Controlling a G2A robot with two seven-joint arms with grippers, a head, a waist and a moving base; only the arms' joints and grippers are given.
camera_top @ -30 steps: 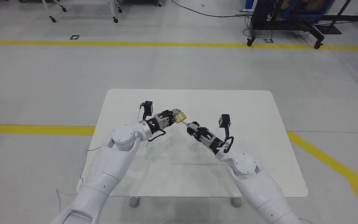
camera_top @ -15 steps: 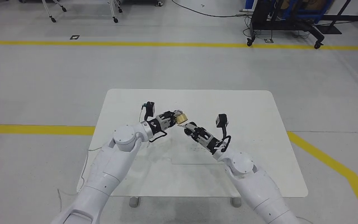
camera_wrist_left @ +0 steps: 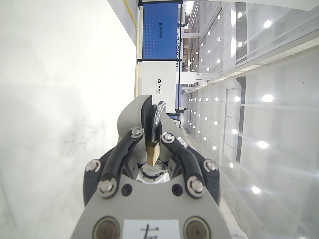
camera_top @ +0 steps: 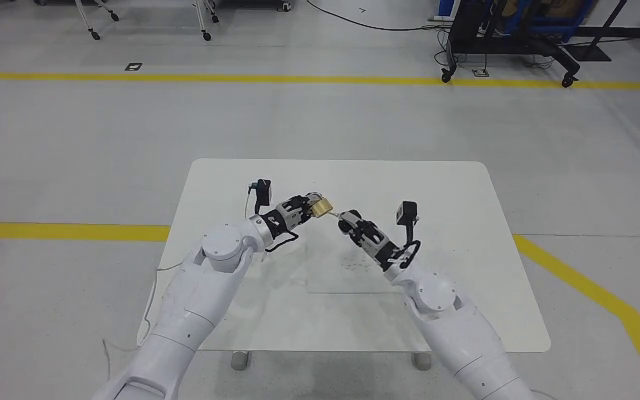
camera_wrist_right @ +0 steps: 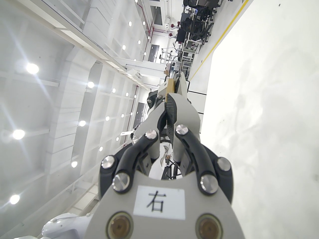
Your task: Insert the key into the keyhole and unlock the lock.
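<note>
L claw [camera_wrist_left: 155, 119] is clamped on the lock [camera_wrist_left: 152, 154], shackle and brass body btw its fingers, held above the desk [camera_top: 450, 200]. R claw [camera_wrist_right: 169, 100] is pinched together, tip just beside the lock. The key is prob. btw its pads, hidden. Lock: small, rigid, dense, smooth, may swivel. Key: thin, stiff, slippery; grip its flat head.

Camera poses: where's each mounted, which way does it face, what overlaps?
Top view: on the robot above its arms, facing down at the table; both arms show, left end effector holding the padlock, right end effector beside it.
Left wrist view: on the left wrist, looking along its fingers clamped on the padlock.
Right wrist view: on the right wrist, looking along its shut fingers toward the padlock.
Shared: all three show the padlock.
</note>
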